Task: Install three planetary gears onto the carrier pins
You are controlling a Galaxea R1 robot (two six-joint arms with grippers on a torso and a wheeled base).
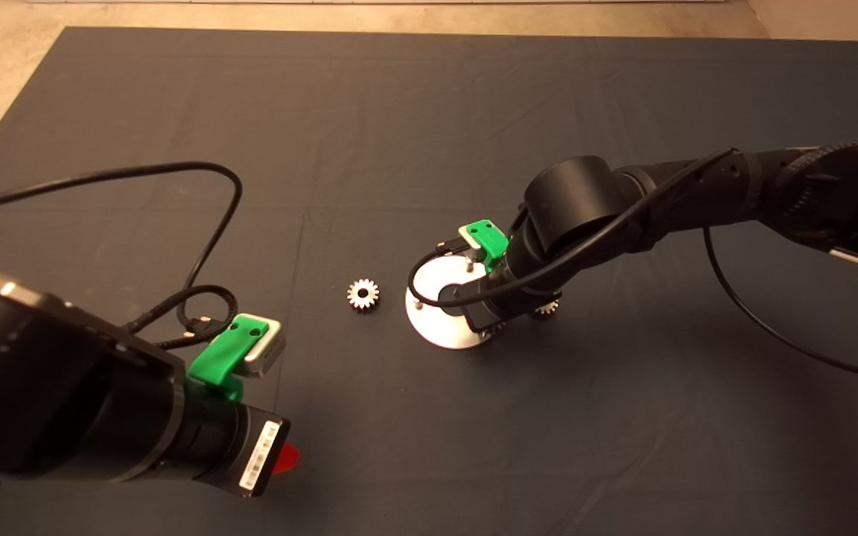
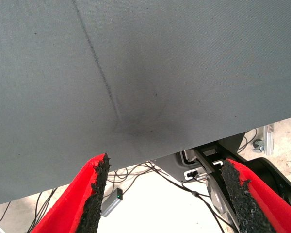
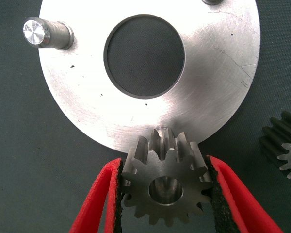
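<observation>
Between the right tool's (image 3: 162, 194) closed red fingers a planetary gear (image 3: 163, 183) is pinched by its teeth, bore clear to drop over the carrier pin (image 3: 160, 131) beside it at the disc's (image 3: 213, 73) rim, while two gears (image 1: 363, 294) wait on the bench mat (image 1: 429, 112) and the left tool (image 2: 167, 194) hovers open, empty.

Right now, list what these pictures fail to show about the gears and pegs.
- Head view: the right gripper and its held gear are hidden under the arm.
- Right wrist view: that gear covers most of the nearest peg; the frame edge crops another peg and the loose gear.
- Left wrist view: no gears or pegs; the left gripper shows nothing.
</observation>
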